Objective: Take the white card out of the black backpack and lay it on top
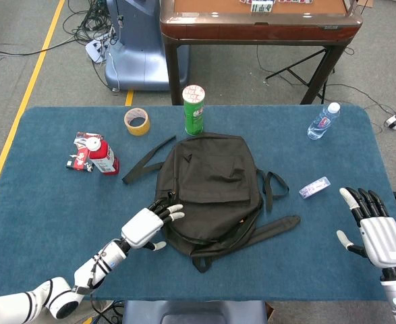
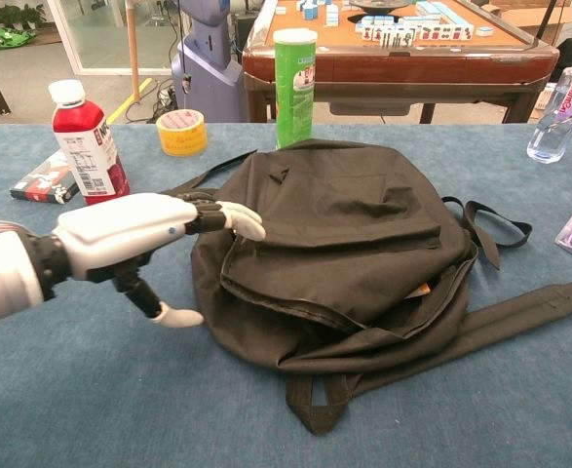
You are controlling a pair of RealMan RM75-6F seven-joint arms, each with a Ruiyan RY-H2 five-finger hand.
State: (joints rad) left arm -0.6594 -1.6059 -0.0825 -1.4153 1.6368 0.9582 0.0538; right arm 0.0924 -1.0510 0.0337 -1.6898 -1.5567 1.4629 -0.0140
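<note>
The backpack (image 1: 210,192) is laid mid-desk (image 1: 49,223), the can (image 1: 193,109) behind it, the tape roll (image 1: 137,121) further left.

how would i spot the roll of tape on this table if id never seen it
Start at the black backpack in the table's middle and look to its far left corner. Left of the tall green can lies the roll of tape, the only flat yellow ring there.
</note>
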